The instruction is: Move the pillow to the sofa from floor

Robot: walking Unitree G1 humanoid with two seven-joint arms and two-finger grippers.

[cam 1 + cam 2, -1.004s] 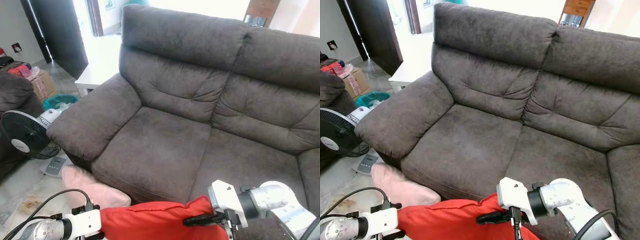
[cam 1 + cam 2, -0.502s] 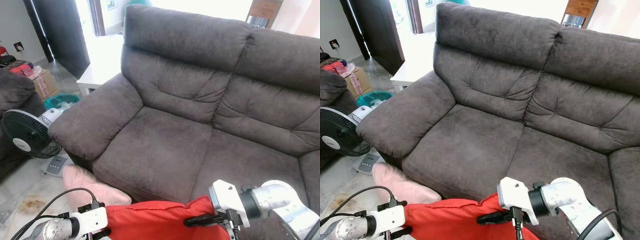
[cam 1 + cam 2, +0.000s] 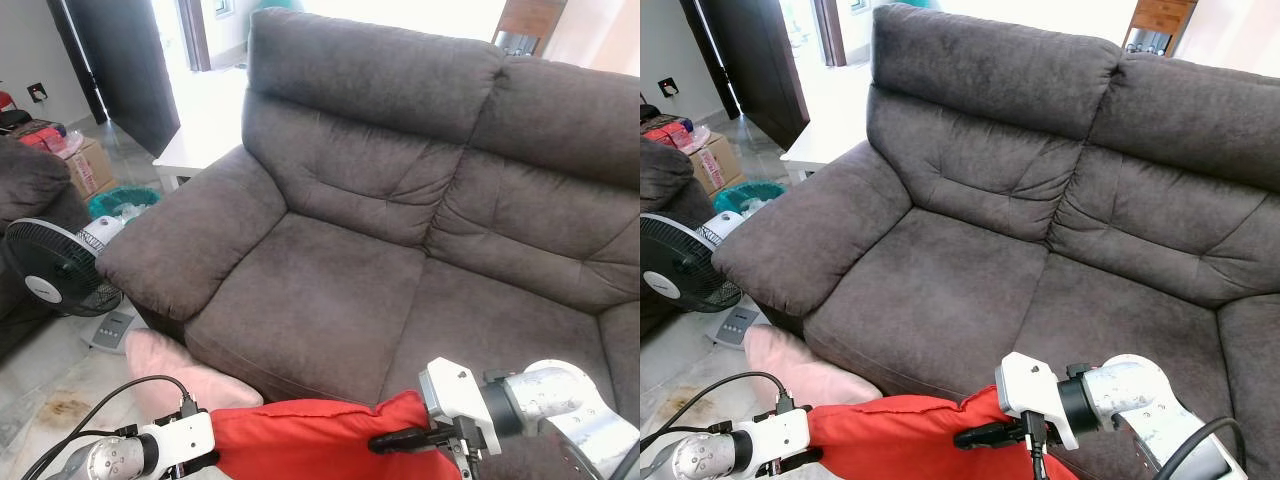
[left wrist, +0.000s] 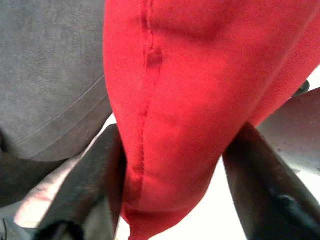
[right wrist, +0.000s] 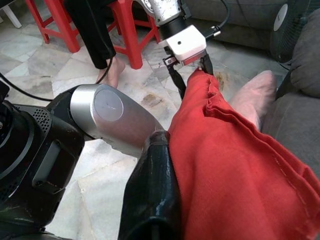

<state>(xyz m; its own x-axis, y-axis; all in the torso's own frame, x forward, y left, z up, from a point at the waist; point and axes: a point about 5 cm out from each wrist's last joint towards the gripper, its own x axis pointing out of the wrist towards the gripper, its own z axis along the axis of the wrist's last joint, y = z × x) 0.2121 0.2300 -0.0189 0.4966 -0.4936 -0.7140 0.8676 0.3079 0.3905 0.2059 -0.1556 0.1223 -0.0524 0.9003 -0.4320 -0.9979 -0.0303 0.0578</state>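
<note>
Red pillow (image 3: 310,440) before sofa (image 3: 330,300) | left gripper (image 4: 170,165), right gripper (image 3: 985,436) clamp opposite ends | soft, light, sagging; hold edges

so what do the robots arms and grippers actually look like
Both arms are silver metal cylinders ending in white boxy wrist housings. The right gripper has long black fingers, and its arm has dark joint rings. The left gripper has matching thin black fingers below a white block, and a black cable loops up to its wrist.
</note>
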